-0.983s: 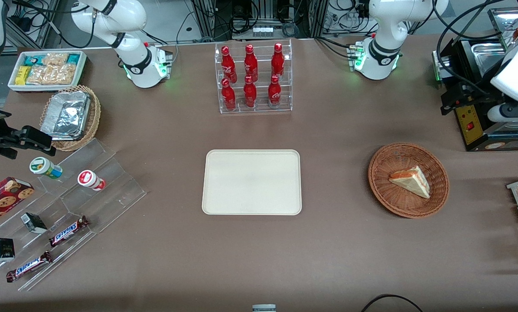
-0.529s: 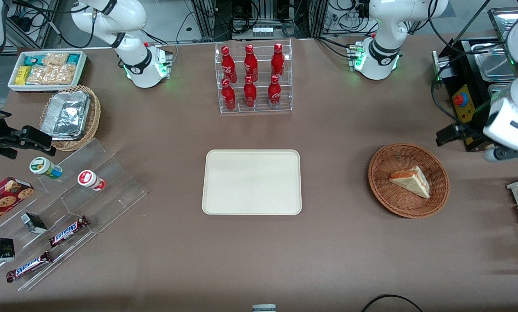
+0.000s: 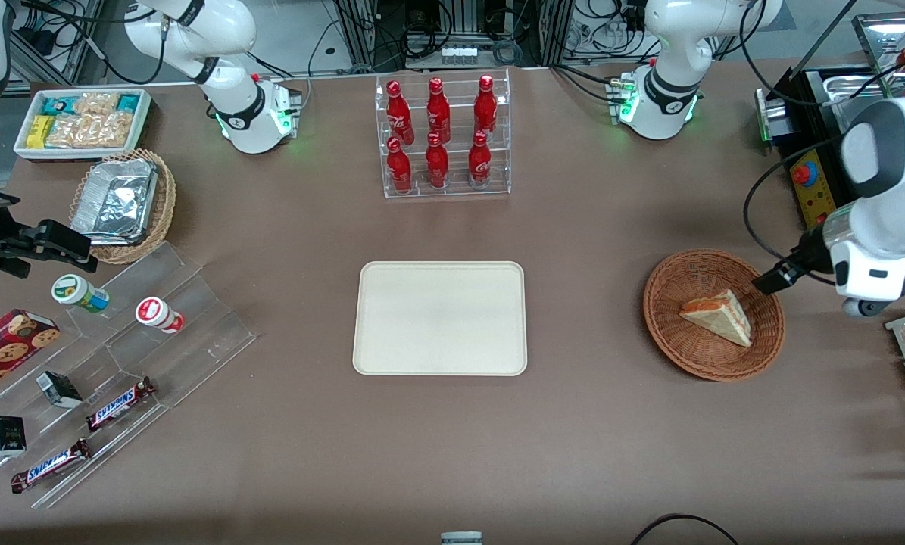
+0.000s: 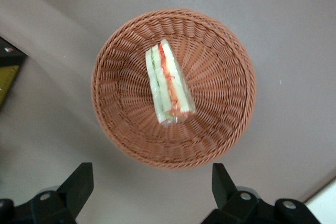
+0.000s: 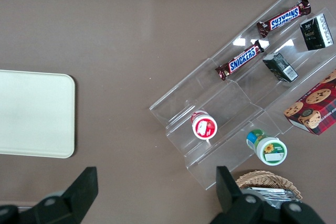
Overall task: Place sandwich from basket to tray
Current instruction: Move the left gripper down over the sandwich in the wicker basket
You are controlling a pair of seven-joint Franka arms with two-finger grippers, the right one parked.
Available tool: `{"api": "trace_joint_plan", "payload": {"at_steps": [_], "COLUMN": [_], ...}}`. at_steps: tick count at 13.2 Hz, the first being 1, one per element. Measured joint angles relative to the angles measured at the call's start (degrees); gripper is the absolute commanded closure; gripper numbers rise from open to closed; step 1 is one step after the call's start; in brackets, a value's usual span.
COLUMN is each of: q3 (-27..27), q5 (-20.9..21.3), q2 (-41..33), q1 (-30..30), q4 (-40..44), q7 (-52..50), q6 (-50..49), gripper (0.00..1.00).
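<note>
The sandwich [image 3: 716,316] [image 4: 168,84] lies on its side in the middle of the basket [image 3: 713,315] [image 4: 174,88], a pale triangular wedge whose orange-red and green filling layers show along one edge. The round reddish-brown wicker basket stands on the brown desk [image 3: 588,424] toward the working arm's end. The end effector [image 4: 152,192] hangs above the basket, a little off its rim at the working arm's end; its two dark fingers [image 4: 77,183] are spread wide apart and grip nothing, with the basket and sandwich in plain sight between and past them in the left wrist view. In the front view the arm's white wrist sits just beside the basket, above the desk. The tray [image 3: 440,318] [image 5: 34,114], cream-beige and flat with rounded corners, lies at the middle of the desk, well apart from the basket, about as near the front camera as the basket is, with nothing on it. Farther from the front camera than the tray stands a clear rack of red bottles [image 3: 442,135]. Toward the parked arm's end lie a clear stepped stand [image 3: 130,356] with chocolate bars [image 3: 120,404] and small cups [image 3: 159,314], a tan wicker basket of foil trays [image 3: 123,204], and a white bin of snack packets [image 3: 82,121].
</note>
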Motion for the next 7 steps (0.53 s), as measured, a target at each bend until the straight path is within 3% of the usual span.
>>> {"api": "trace_joint_plan", "payload": {"at_steps": [3, 7], "q3": [-0.06, -0.06], "q5": [0.0, 0.0], "q2": [0.42, 2.95], "q1": [-0.01, 0.0], "q4": [-8.84, -13.35], "q7": [-11.65, -21.25], "q6": [13.73, 22.02], "gripper": [0.0, 0.0]}}
